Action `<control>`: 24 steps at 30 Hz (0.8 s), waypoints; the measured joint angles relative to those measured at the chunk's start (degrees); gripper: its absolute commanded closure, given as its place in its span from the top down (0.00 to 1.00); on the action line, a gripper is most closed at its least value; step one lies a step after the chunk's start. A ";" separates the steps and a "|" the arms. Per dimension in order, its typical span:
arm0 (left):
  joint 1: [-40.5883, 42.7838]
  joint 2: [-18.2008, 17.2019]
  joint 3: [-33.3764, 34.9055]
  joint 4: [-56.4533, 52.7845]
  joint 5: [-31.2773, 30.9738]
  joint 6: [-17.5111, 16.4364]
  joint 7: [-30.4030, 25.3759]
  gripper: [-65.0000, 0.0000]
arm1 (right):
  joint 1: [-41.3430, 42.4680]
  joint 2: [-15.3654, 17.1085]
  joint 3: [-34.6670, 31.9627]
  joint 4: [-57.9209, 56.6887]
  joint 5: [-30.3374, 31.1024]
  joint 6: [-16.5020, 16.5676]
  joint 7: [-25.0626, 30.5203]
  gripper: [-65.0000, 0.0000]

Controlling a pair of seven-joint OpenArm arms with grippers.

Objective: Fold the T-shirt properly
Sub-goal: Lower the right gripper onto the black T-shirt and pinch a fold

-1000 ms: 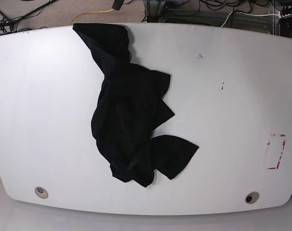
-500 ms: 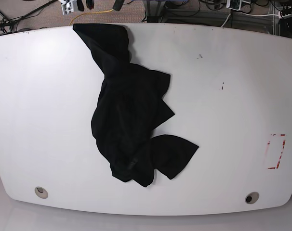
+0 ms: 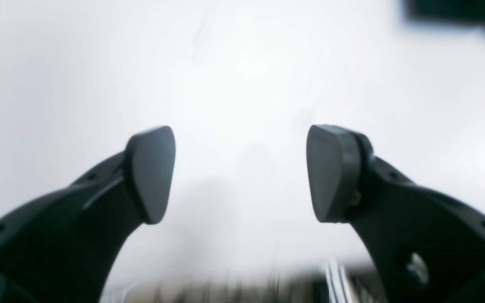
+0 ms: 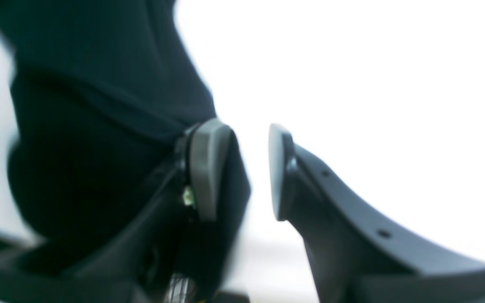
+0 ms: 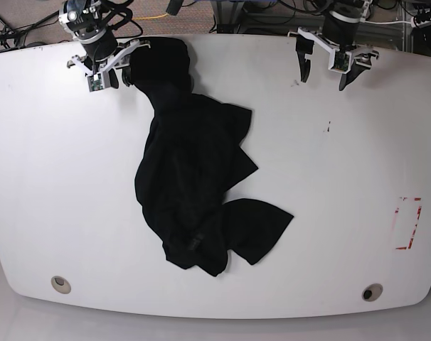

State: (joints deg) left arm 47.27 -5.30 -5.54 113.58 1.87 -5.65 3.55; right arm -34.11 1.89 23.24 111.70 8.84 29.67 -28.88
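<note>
The black T-shirt [image 5: 194,170] lies crumpled on the white table [image 5: 343,177], running from the far edge toward the front; no print shows. My right gripper [image 5: 110,77] hangs at the far left, beside the shirt's top end. In the right wrist view the right gripper [image 4: 242,170] is open with a narrow empty gap, and the T-shirt [image 4: 99,84] lies behind its left finger. My left gripper [image 5: 323,71] hovers at the far right over bare table, well apart from the shirt. In the left wrist view the left gripper [image 3: 242,174] stands wide open and empty.
A red-marked rectangle [image 5: 407,224] sits near the table's right edge. Two round holes [image 5: 60,284] [image 5: 372,292] are near the front edge. Cables [image 5: 137,18] lie on the floor beyond the far edge. A blurred dark shape [image 3: 457,10] shows at the top right of the left wrist view.
Both arms have come into the base view from the far edge, one at each side. The left gripper has opened wider. The T-shirt has not moved.
</note>
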 measured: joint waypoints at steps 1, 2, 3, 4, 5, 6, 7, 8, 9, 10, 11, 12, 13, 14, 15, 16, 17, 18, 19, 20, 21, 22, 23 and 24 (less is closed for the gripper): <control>-1.27 -0.83 0.11 0.02 0.00 0.09 -0.13 0.70 | 1.62 -0.07 -0.04 0.00 0.13 0.22 -1.01 0.29; -2.40 -1.99 0.68 -0.02 0.02 0.17 -0.09 0.70 | 3.10 -0.15 -0.04 0.00 0.11 0.24 -2.29 0.29; -3.37 -3.06 1.29 -0.13 0.07 1.05 0.11 0.70 | 4.22 -0.11 -0.04 0.00 0.02 0.11 -3.61 0.29; -4.74 -3.98 1.90 -0.35 0.07 1.11 0.35 0.70 | 5.79 -0.13 0.02 0.00 -0.07 0.13 -5.42 0.29; -6.71 -4.92 2.56 -0.76 0.04 0.90 1.01 0.70 | 8.00 -0.15 0.04 -0.02 -0.04 0.22 -6.97 0.29; -8.00 -5.62 3.13 -1.09 0.04 0.52 1.75 0.70 | 9.57 -0.17 -0.02 -0.02 0.04 0.11 -8.02 0.29; -9.07 -5.86 3.48 -1.31 0.02 0.48 2.40 0.70 | 10.99 -0.13 -0.07 -0.02 0.07 0.31 -9.01 0.29; -10.21 -5.95 3.74 -1.36 0.02 0.48 3.02 0.70 | 12.85 -0.11 -0.04 -0.02 0.04 0.26 -9.81 0.29; -11.52 -6.16 3.85 -1.49 0.00 0.42 4.24 0.70 | 15.52 -0.09 -0.04 -0.04 0.02 0.24 -11.15 0.29; -12.26 -6.38 3.85 -1.57 0.00 0.31 5.14 0.70 | 16.87 0.00 -0.02 -0.09 0.22 0.07 -11.82 0.29; -13.27 -6.51 4.00 -1.70 0.04 0.24 6.43 0.70 | 18.56 0.07 0.02 -0.17 0.07 0.13 -12.83 0.29; -14.49 -6.67 4.24 -1.88 0.11 0.26 8.13 0.70 | 20.85 0.13 0.04 -0.59 0.00 0.20 -14.38 0.29; -15.41 -6.69 4.22 -1.95 0.20 -0.42 9.01 0.70 | 23.19 0.17 0.00 -1.22 -0.20 0.15 -15.82 0.29; -16.00 -6.69 4.22 -1.90 0.17 -1.01 9.11 0.70 | 25.00 0.11 -0.09 -1.57 -0.09 0.02 -16.85 0.29; -16.15 -6.69 4.20 -1.79 0.17 -1.53 9.11 0.70 | 26.45 0.09 -0.07 -1.90 0.07 0.15 -17.64 0.29; -16.15 -6.71 4.20 -1.66 0.13 -1.75 9.31 0.70 | 28.28 -0.02 -0.09 -2.64 0.11 0.26 -18.36 0.29; -15.93 -6.71 4.22 -1.64 0.00 -1.88 10.14 0.70 | 30.47 0.00 -0.15 -4.02 0.33 0.35 -18.73 0.30; -15.82 -6.67 4.22 -1.68 0.04 -2.01 11.08 0.70 | 32.48 0.00 -0.20 -5.68 0.09 0.31 -18.93 0.33; -15.63 -6.60 4.20 -1.79 0.07 -2.16 11.45 0.70 | 34.12 0.04 -0.13 -7.32 0.09 0.15 -18.91 0.39; -15.41 -6.67 4.22 -1.79 0.02 -2.14 11.54 0.70 | 36.33 0.04 -0.02 -9.99 -0.02 0.15 -19.21 0.42; -15.41 -6.56 4.22 -1.77 0.02 -2.25 11.47 0.70 | 37.55 0.07 -0.07 -11.61 -0.68 -0.31 -19.43 0.46; -15.52 -6.62 4.22 -1.79 0.17 -2.32 11.50 0.70 | 39.36 0.20 -0.02 -13.77 -0.28 0.07 -19.23 0.51; -15.54 -6.67 4.22 -1.73 0.13 -2.25 11.19 0.70 | 41.11 0.55 -0.17 -16.20 -0.22 0.09 -19.17 0.52; -15.63 -6.69 4.17 -1.70 0.09 -2.23 11.02 0.70 | 42.75 0.87 -0.42 -18.38 -0.04 0.28 -19.28 0.53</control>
State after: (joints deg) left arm 31.64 -11.99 -1.37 111.87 1.96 -7.88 14.57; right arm 8.64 2.76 22.83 93.32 8.80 29.95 -48.16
